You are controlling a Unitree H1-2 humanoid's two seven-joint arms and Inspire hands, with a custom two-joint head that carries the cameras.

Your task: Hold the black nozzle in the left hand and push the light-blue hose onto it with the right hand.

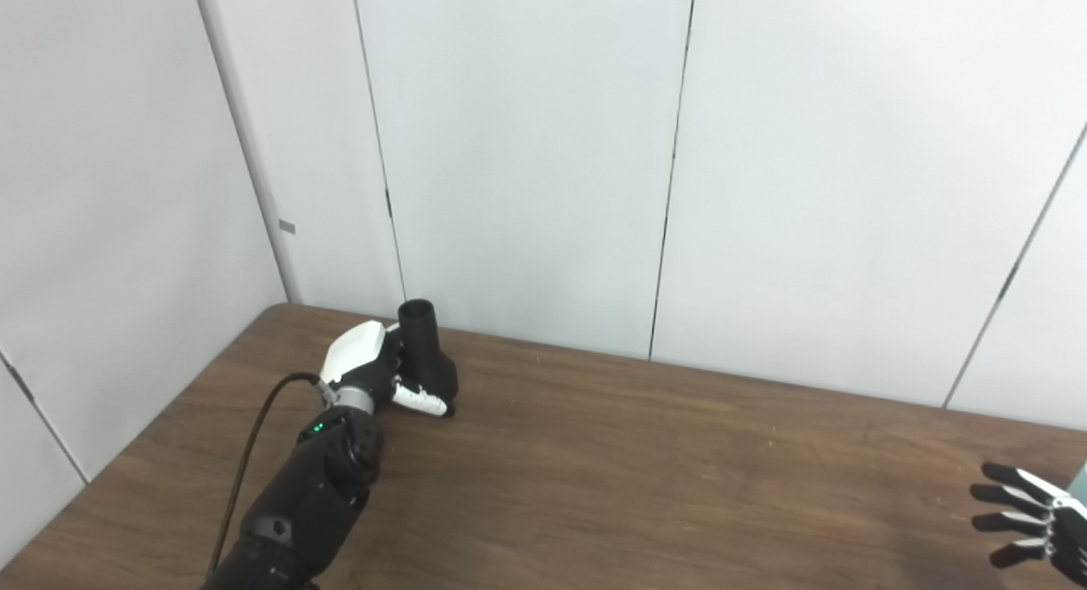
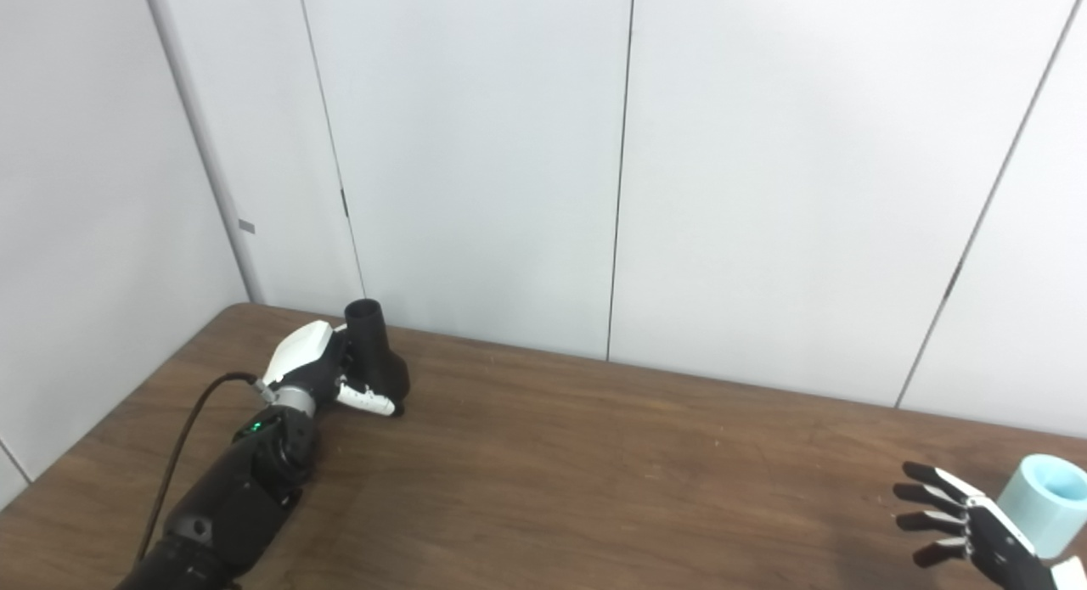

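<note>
I had the wooden table (image 2: pixel 594 488) running from the far left corner by the white wall panels (image 2: pixel 475 148) out past the right border of both head views, and its back edge sat tight against the wall, so no room lay behind it. The broad middle of the tabletop between my two hands lay bare, giving plenty of room to bring them together.

At about ten o'clock, near the far left corner, my left hand (image 2: pixel 327 378) had its fingers (image 2: pixel 367 400) curled around the wide lower body of the black nozzle (image 2: pixel 374 352). The nozzle stood close to upright, its long axis tipped slightly left, its narrow open mouth pointing up toward the wall. Its base was just at the table surface; I could not tell whether it touched.

At about four o'clock, well apart from the nozzle, my right hand (image 2: pixel 964 518) had its fingers (image 2: pixel 921 495) spread and pointing left, holding the light-blue hose. The light-blue hose (image 2: pixel 1043 501) sat against the palm, its open end facing up and its axis leaning right.
</note>
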